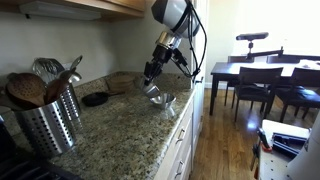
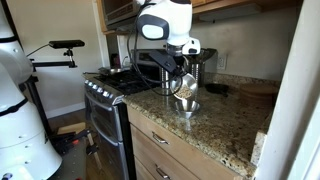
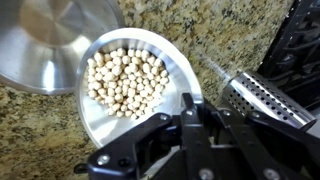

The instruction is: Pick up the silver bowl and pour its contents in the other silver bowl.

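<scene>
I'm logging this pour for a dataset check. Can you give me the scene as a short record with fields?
surface: speckled granite counter
gripper: Robotiq gripper, shut on the rim of the silver bowl
held bowl: lifted off the counter, full of small pale round beans
target: the other silver bowl, on the counter, looks empty
pour: not yet begun; the beans are all in the held bowl
nearby: perforated steel utensil holder; flat black skillet
</scene>
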{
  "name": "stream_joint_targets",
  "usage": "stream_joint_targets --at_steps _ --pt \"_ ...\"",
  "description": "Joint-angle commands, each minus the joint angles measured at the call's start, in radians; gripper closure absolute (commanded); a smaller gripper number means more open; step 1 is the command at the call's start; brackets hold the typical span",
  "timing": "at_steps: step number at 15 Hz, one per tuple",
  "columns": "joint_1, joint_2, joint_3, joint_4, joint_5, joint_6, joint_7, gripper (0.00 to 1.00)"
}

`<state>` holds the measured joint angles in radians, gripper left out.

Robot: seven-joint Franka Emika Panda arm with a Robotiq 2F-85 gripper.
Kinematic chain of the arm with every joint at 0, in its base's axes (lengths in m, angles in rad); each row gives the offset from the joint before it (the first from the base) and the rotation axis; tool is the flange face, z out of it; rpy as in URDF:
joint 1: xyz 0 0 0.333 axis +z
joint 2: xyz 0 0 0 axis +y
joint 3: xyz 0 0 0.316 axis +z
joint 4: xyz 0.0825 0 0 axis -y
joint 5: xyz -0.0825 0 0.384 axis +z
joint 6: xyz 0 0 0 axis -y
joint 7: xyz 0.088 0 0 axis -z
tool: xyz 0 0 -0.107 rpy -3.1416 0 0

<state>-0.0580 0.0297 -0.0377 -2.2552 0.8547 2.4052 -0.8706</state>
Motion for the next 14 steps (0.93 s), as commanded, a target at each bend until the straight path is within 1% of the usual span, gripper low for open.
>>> stream_joint_targets --at_steps 1,7,14 --pt "-0.007 -0.072 -0.01 -0.065 0.084 0.017 -0.079 0.93" --pt "-0.004 -0.094 -0.026 -0.092 0.161 0.012 -0.151 0.93" --pt "-0.002 -0.102 -0.028 -0.117 0.256 0.01 -0.226 0.93"
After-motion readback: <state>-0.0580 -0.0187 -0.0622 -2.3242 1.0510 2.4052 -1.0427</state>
